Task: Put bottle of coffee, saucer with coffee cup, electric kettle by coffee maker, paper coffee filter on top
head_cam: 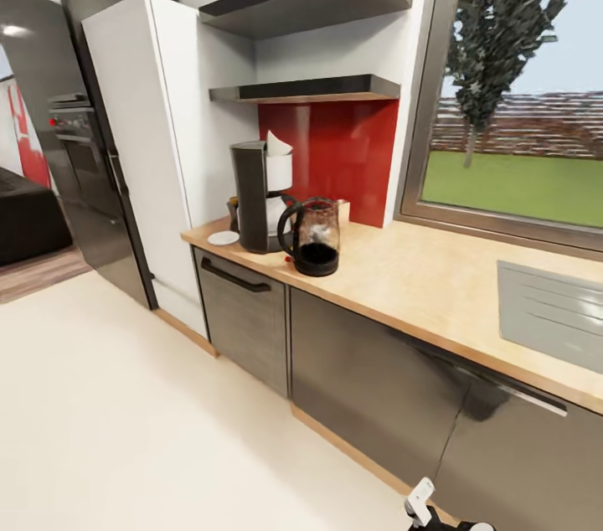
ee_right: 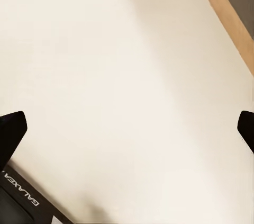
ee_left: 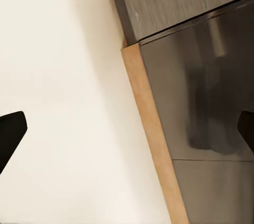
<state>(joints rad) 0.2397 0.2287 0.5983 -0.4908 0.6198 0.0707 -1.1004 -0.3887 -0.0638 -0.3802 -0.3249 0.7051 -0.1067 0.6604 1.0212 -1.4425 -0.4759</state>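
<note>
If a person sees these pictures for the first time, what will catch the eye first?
Probably the bright red backsplash under the dark shelves, and in front of it the black coffee maker with a white paper filter on top. Beside it on the wooden countertop stands the electric kettle, and a white saucer lies at the counter's left end.

One marking is legible: the word "GALAXEA" (ee_right: pixel 22 190), printed in light capital letters on the dark base of the robot, in the right wrist view. The letters run diagonally along that dark surface, next to one dark finger (ee_right: pixel 10 131) of the right hand. No other text, label, number or sign can be read on the appliances on the tabletop, on the cabinet fronts or on the refrigerator in the head view, nor in the left wrist view.
</note>
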